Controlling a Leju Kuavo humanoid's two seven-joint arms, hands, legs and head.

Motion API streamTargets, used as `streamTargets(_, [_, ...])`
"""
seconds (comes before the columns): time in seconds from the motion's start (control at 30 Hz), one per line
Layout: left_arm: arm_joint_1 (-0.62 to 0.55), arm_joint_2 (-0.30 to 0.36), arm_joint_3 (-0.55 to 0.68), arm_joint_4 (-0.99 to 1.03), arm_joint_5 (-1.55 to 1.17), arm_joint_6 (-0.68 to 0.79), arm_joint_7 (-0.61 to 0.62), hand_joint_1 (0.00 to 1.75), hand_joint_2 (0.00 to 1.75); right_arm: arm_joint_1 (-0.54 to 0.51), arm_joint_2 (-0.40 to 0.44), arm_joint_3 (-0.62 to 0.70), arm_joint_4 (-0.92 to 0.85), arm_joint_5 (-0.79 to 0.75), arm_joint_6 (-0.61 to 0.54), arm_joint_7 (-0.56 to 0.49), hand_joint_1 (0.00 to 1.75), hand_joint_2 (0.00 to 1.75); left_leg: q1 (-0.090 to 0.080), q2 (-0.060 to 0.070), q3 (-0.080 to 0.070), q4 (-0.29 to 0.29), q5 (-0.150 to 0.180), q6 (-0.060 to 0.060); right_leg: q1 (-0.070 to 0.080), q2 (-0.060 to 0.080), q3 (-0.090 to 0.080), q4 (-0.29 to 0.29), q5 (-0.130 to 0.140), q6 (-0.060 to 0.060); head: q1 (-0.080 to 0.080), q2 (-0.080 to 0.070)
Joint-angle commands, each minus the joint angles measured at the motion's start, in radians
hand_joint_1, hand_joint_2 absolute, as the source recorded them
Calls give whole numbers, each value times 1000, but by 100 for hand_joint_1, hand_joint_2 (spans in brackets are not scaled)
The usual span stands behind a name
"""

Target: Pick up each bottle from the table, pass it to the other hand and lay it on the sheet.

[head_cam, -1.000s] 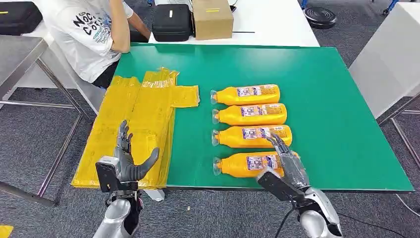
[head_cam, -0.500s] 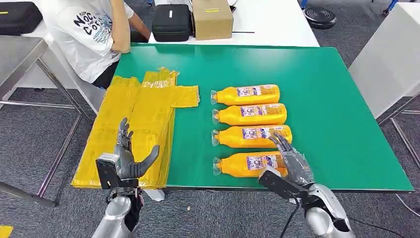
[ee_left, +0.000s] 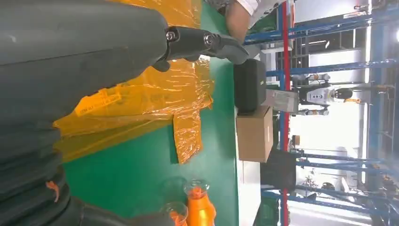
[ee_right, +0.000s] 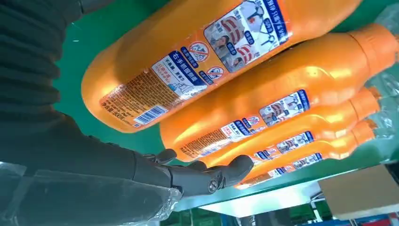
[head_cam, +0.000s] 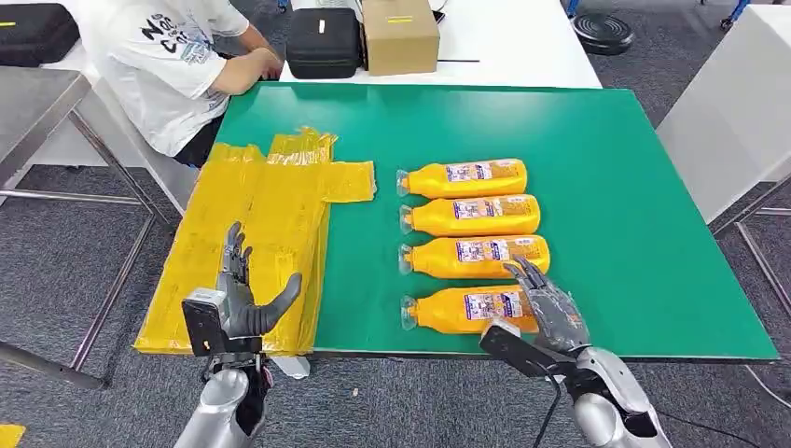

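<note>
We see four orange plastic bottles with blue-and-white labels lying on their sides in a row on the green counter (head_cam: 634, 187), necks pointing toward the sheet side. From far to near: first bottle (head_cam: 464, 177), second bottle (head_cam: 471, 216), third bottle (head_cam: 474, 257), fourth bottle (head_cam: 462, 309). Each lies just beside the next, and the fourth sits near the counter's front edge.

The right robot hand (head_cam: 552, 313) hovers at the base end of the fourth bottle with fingers spread, holding nothing. We cannot tell if the fingertips touch the third bottle. In the right wrist view the dark fingers (ee_right: 207, 176) stretch out beside the bottle bases, with the fourth bottle (ee_right: 211, 56) closest to the camera.

The crinkled yellow plastic sheet (head_cam: 270, 224) lies on the counter's left part, running from mid-counter to the front edge, with one flap reaching toward the first bottle. No bottle lies on it. The left robot hand (head_cam: 244, 303) is raised over the sheet's front end, fingers apart, thumb out, holding nothing.

Farther out, a person in a white printed T-shirt (head_cam: 168, 65) sits at the far left corner, one hand on the counter edge. Behind the counter, a black case (head_cam: 324, 42) and a brown cardboard box (head_cam: 400, 35) stand on a white surface.
</note>
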Motion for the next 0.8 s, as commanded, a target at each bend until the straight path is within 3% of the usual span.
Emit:
streamTargets(0.03, [-24, 9, 7, 54, 4, -3, 5, 0, 175, -37, 6, 25, 63, 15, 15, 16, 0, 175, 2, 3, 9, 0, -4, -3, 2, 2, 9, -1, -3, -3, 0, 0])
streamTargets(0.2, [-19, 11, 8, 44, 6, -3, 9, 0, 175, -64, -4, 23, 87, 5, 35, 17, 0, 175, 2, 3, 11, 0, -5, -3, 2, 2, 10, -1, -4, -3, 0, 0])
streamTargets(0.27, [-19, 11, 8, 44, 6, -3, 9, 0, 175, -64, -4, 23, 87, 5, 35, 17, 0, 175, 1, 2, 4, -1, -2, -1, 1, 2, 3, -1, -1, -1, 0, 0])
streamTargets(0.5, [-17, 14, 6, 39, 7, -4, 12, 0, 175, -70, 3, 21, 94, 3, 44, 26, 0, 175, 2, 3, 9, 0, -4, -3, 2, 2, 9, -1, -3, -3, 0, 0])
streamTargets(0.57, [-15, 18, 0, 39, 9, -2, 18, 0, 175, -64, 14, 8, 96, 6, 49, 33, 0, 175, 1, 2, 3, -1, -1, -1, 1, 1, 3, -1, -1, -1, 0, 0])
streamTargets(0.7, [-11, 19, -2, 47, 13, 2, 16, 0, 175, -59, 13, -1, 113, -2, 55, 30, 0, 175, 2, 3, 10, -1, -5, -3, 2, 2, 10, -1, -4, -3, 0, 0])
streamTargets(0.8, [-10, 22, -2, 45, 16, 2, 14, 0, 175, -73, 12, -1, 125, -4, 60, 29, 0, 175, 1, 2, 5, -1, -2, -2, 1, 1, 5, -1, -1, -1, 0, 0])
